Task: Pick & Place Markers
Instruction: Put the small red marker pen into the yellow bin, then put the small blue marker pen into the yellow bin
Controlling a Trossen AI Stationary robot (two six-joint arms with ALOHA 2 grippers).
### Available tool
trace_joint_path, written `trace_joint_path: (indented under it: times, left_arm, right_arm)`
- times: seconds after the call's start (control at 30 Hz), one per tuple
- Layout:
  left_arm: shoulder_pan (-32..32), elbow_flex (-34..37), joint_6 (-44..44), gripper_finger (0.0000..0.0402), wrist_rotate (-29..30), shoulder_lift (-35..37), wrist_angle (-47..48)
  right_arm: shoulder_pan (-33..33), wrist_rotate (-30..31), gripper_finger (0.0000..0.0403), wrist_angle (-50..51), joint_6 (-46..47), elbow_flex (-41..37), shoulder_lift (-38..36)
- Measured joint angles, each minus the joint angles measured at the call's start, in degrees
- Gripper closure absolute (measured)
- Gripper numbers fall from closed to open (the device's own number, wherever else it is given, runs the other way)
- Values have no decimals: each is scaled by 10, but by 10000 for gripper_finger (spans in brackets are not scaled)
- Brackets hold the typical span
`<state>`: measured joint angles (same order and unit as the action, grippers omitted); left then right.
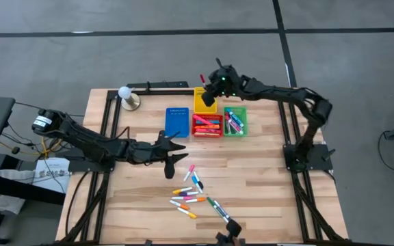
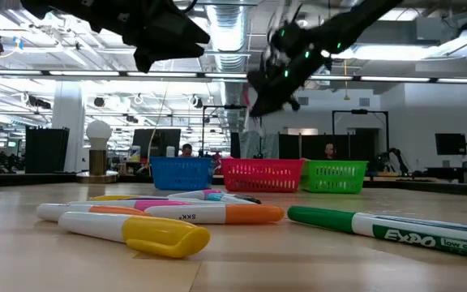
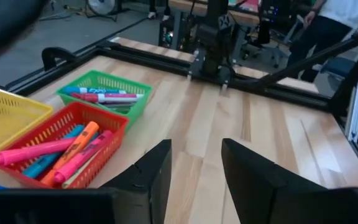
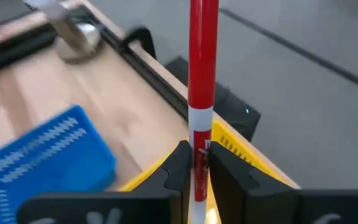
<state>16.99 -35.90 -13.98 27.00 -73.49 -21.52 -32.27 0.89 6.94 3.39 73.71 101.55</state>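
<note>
Right fingers (image 4: 194, 167) clamp a red marker (image 4: 202, 56) above the yellow bin (image 4: 244, 152) — left fingers (image 3: 194, 165) apart.

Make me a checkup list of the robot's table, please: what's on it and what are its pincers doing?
Surface: wooden table, bare at its right side.
Job's things: loose markers scattered at the table's near middle; more markers in the red bin and green bin; blue bin looks empty; yellow bin partly hidden under the right arm.
Clutter: a round white ball on a stand at the far left corner.
Grippers: right pincer holds a red marker over the yellow bin; left pincer open, holding nothing, above the table.
Cables: wires beside the left arm's base, off the table.
Surroundings: grey floor; people and desks behind the table.
</note>
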Motion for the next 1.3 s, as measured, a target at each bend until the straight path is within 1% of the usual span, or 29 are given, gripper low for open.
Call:
trace_joint_path:
  times: [0.13,0.27,0.37,0.57,0.83,1.07,1.17,1.3]
  left_arm:
    - [0,0,0,262,0,4,-1]
    - [1,0,0,262,0,4,0]
    - [1,0,0,262,0,4,0]
    - [1,0,0,262,0,4,0]
    - [2,0,0,262,0,4,0]
    - [2,0,0,262,0,4,0]
    - [2,0,0,262,-1,4,0]
    - [3,0,0,262,-1,4,0]
  right_arm:
    - [-9,-15,360,-3,11,0,51]
    - [-7,-15,370,-6,13,4,80]
    - [-4,-15,370,-1,15,8,93]
    - [-4,-9,350,6,27,9,94]
    - [-1,-10,348,68,38,9,94]
    - [8,-14,347,77,47,9,94]
    - [16,-27,347,103,39,30,94]
    - [28,-53,347,159,13,88,91]
